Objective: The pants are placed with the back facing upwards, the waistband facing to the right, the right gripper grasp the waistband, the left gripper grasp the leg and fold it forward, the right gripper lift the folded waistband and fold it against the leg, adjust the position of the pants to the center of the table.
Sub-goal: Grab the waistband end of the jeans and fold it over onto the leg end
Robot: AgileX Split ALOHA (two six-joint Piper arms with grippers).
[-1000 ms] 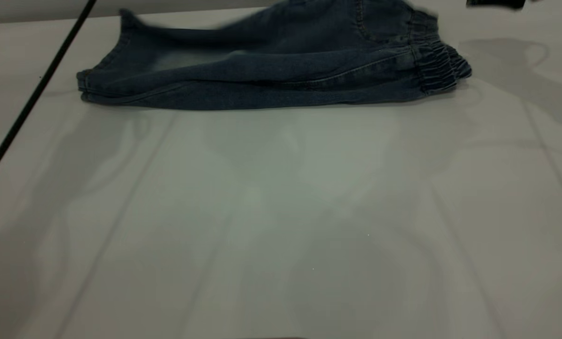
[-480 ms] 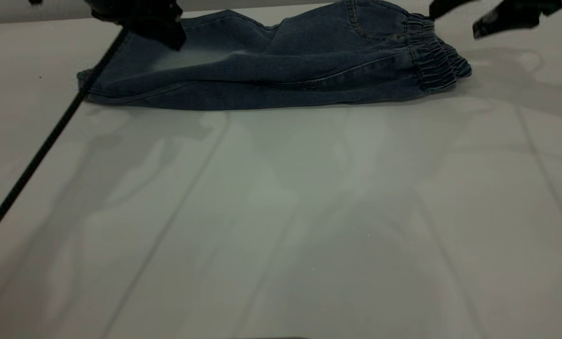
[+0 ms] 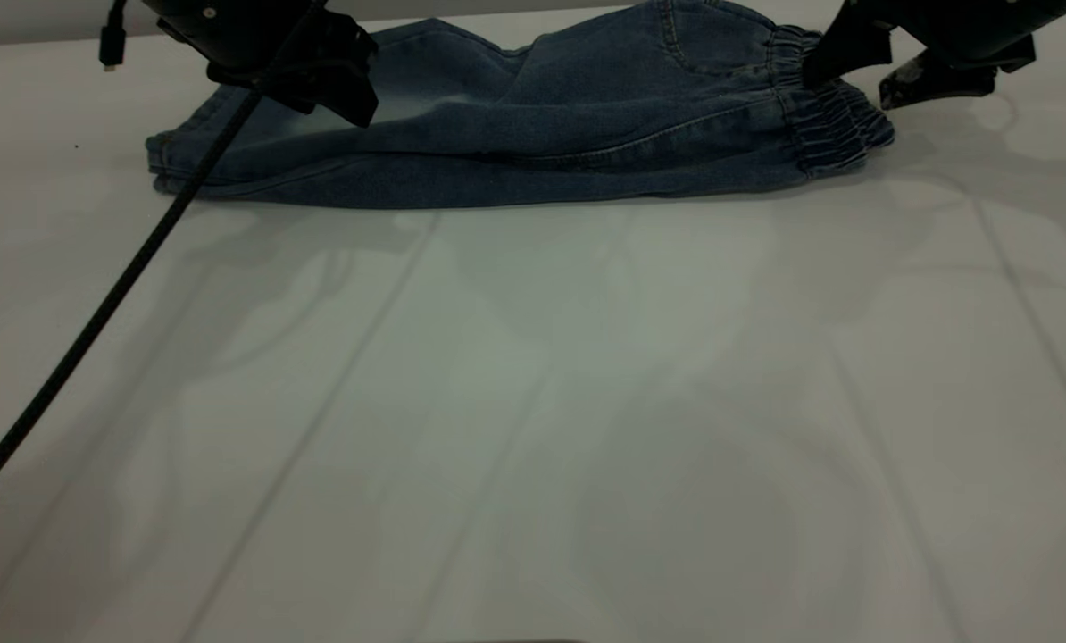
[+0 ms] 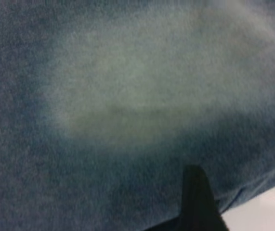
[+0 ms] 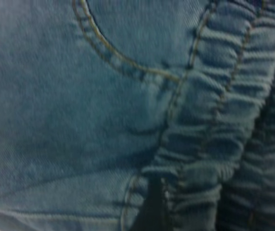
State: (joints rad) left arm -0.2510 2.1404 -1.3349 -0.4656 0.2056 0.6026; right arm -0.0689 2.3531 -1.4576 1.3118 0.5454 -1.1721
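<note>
The blue denim pants (image 3: 533,134) lie folded lengthwise at the far side of the white table (image 3: 533,402), legs stacked. The gathered waistband (image 3: 832,134) is at the right end. My left gripper (image 3: 337,85) hovers close over the leg (image 3: 256,152) near its hem, above a faded patch (image 4: 127,86). One of its fingers (image 4: 197,202) shows, with no cloth held, so it looks open. My right gripper (image 3: 850,85) stands open just above the waistband (image 5: 214,125), beside a pocket seam (image 5: 113,53).
A black cable (image 3: 95,313) runs diagonally from the left arm across the table's left side toward the near edge. A small plug (image 3: 111,54) dangles by the left arm. Bare white tabletop stretches in front of the pants.
A second ago the upper layer of the pants was still settling and only the tip of my right gripper showed. Both arms have since come down, left over the leg end and right over the waistband.
</note>
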